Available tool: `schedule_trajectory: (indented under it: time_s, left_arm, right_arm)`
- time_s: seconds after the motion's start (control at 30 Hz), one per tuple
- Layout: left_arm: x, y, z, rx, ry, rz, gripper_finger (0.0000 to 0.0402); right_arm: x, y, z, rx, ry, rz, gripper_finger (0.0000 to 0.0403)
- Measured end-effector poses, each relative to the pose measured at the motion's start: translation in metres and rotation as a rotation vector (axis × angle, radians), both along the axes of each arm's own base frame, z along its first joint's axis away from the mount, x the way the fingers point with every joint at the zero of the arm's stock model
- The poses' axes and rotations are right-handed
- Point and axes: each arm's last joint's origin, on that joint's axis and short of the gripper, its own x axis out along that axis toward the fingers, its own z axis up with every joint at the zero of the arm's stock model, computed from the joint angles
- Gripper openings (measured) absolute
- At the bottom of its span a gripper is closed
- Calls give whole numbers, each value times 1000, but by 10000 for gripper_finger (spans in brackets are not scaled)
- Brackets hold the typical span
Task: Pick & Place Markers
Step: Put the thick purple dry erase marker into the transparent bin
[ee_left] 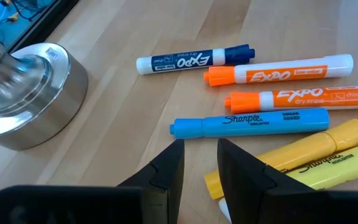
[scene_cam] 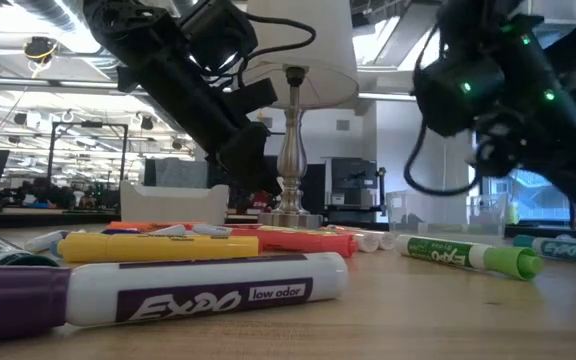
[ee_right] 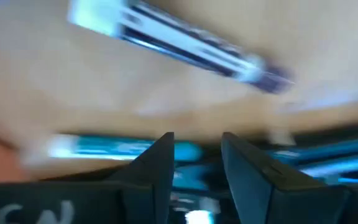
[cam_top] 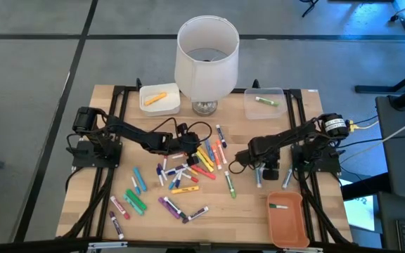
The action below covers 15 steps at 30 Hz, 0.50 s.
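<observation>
Several capped markers lie flat and scattered on the wooden table [cam_top: 245,211], most in a pile [cam_top: 188,169] at its middle. My left gripper [cam_top: 190,145] hangs open over the pile's far end. Its fingertips [ee_left: 201,152] stand just short of a blue Sharpie [ee_left: 250,122], with yellow highlighters [ee_left: 309,149] beside and under one finger. My right gripper [cam_top: 262,171] points down, open, over two bluish markers [cam_top: 259,177] right of the pile. Its wrist view [ee_right: 197,146] is blurred, with a blue marker [ee_right: 104,149] lying behind the fingertips.
A lamp stands at the far middle, its steel base [ee_left: 23,93] close to my left gripper. A white tray [cam_top: 159,98] holds an orange marker. A clear tray [cam_top: 264,102] and an orange tray [cam_top: 287,219] each hold a green one.
</observation>
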Motion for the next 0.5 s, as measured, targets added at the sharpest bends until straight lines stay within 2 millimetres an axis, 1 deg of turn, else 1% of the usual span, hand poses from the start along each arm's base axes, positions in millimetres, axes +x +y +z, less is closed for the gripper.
schedule_trajectory:
  time_s: [0.07, 0.1, 0.17, 0.23, 0.3, 0.4, 0.5]
  left_arm:
    - [0, 0, 0, 0, 0, 0, 94]
    - [0, 0, 0, 0, 0, 0, 95]
    - [0, 0, 0, 1, 0, 0, 95]
    - [0, 0, 0, 0, 0, 0, 94]
    - [0, 0, 0, 0, 0, -1, 92]
    - [0, 0, 0, 0, 0, -1, 91]
    - [0, 0, 0, 2, 2, -2, 93]
  right_arm:
    - [6, -2, 5, -31, -27, 104, 136]
    - [8, -2, 4, -20, -41, 153, 136]
    - [11, -1, 1, 32, -73, 250, 138]
    - [12, -1, -4, 71, -96, 323, 149]
    - [11, -1, -9, 86, -96, 377, 169]
    - [10, -3, -16, 65, -103, 461, 211]
    - [14, -3, -24, 42, -170, 530, 247]
